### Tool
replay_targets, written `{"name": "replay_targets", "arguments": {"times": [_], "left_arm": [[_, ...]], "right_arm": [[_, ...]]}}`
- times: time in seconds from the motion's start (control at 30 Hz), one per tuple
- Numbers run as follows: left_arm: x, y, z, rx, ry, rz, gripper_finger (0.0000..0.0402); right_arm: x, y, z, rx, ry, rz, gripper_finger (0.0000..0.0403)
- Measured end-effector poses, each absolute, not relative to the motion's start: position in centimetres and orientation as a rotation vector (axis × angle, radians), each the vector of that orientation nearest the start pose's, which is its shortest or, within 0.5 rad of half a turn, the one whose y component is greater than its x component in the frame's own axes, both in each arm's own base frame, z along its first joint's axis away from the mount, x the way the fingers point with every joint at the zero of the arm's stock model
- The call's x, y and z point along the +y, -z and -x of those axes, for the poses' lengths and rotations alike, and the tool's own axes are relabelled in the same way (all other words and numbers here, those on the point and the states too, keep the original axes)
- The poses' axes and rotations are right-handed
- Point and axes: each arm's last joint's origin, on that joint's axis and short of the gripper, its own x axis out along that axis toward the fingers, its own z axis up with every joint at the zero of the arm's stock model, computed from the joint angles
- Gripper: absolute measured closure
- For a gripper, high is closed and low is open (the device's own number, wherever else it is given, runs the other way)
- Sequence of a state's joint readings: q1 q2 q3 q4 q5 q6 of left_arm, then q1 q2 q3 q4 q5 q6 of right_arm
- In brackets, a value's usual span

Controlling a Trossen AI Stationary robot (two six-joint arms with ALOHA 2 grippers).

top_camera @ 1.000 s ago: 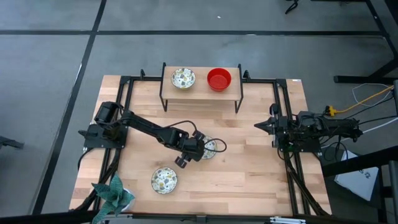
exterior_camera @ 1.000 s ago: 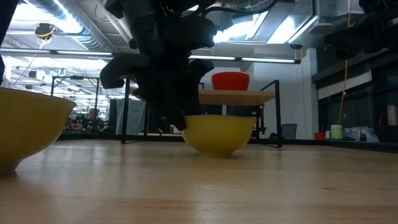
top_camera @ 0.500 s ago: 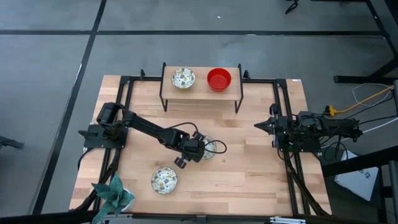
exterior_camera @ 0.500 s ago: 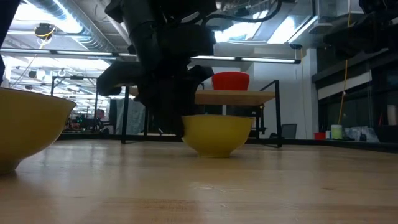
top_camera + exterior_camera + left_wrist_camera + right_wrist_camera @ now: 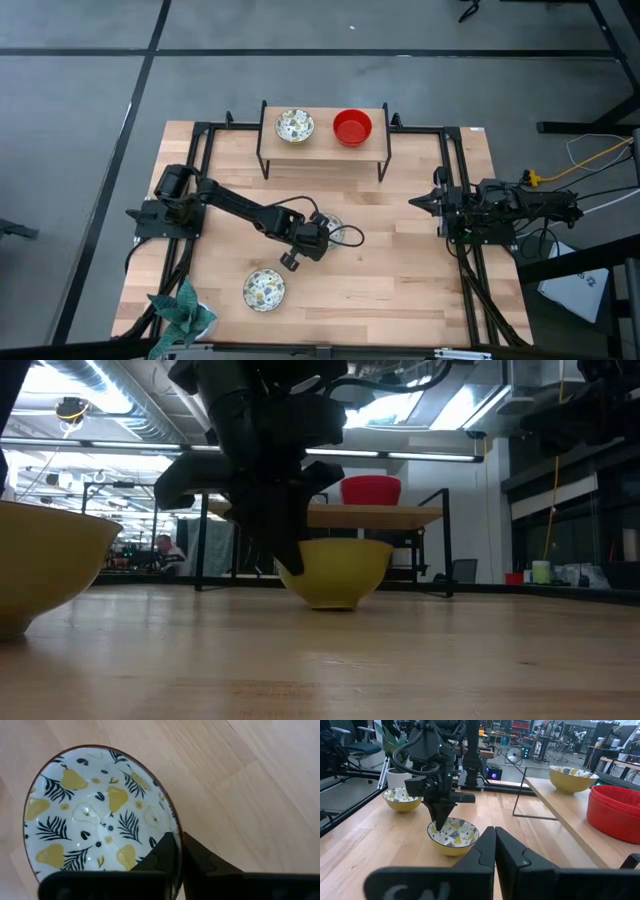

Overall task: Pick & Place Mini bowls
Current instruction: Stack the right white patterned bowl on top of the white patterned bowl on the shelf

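Note:
A mini bowl [image 5: 337, 232], yellow outside and white with a pear-and-leaf pattern inside, stands at the middle of the table, with my left gripper [image 5: 322, 233] shut on its rim. The low view shows this bowl [image 5: 340, 571] behind the gripper. Another patterned bowl [image 5: 264, 289] sits on its foot near the front left. A patterned bowl [image 5: 294, 125] and a red bowl [image 5: 352, 127] stand on the wooden shelf [image 5: 322, 146] at the back. My right gripper [image 5: 415, 203] waits shut at the table's right side. My left gripper pinches the bowl's rim [image 5: 176, 831] on the side toward the table's left, one finger [image 5: 164, 851] inside the bowl and one finger [image 5: 202, 862] outside. The fingers come from above, pointing down. The bowl's foot [image 5: 334, 604] is on the table.
A teal leafy plant [image 5: 181, 310] stands at the front left corner. Black frame rails [image 5: 205, 150] run along both sides of the table. Bare wood lies between the middle bowl and the right arm.
My left gripper has shut on the middle bowl's rim, taking hold of it. The bowl has shifted slightly toward the table's left.

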State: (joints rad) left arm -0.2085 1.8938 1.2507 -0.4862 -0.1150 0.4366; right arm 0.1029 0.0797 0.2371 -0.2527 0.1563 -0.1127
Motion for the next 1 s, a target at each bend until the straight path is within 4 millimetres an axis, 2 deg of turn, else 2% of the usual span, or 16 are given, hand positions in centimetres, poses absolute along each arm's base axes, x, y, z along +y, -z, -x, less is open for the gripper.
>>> {"name": "replay_targets", "arguments": {"times": [0.13, 0.3, 0.6, 1.0], "left_arm": [[-7.5, -16.8, -37.0, 1.087, 0.326, -0.572, 0.0394], [-7.6, -17.9, -37.3, 1.112, 0.338, -0.563, 0.0395], [-8.2, -21.8, -38.2, 1.123, 0.296, -0.608, 0.0396], [-8.7, -27.8, -38.1, 1.162, 0.246, -0.625, 0.0397]], "right_arm": [[0.4, -21.3, -8.5, 0.098, 0.048, 0.125, 0.0397], [0.4, -21.3, -8.5, 0.098, 0.048, 0.125, 0.0397], [0.4, -21.3, -8.5, 0.098, 0.048, 0.125, 0.0397], [0.4, -21.3, -8.5, 0.099, 0.047, 0.136, 0.0397]]}}
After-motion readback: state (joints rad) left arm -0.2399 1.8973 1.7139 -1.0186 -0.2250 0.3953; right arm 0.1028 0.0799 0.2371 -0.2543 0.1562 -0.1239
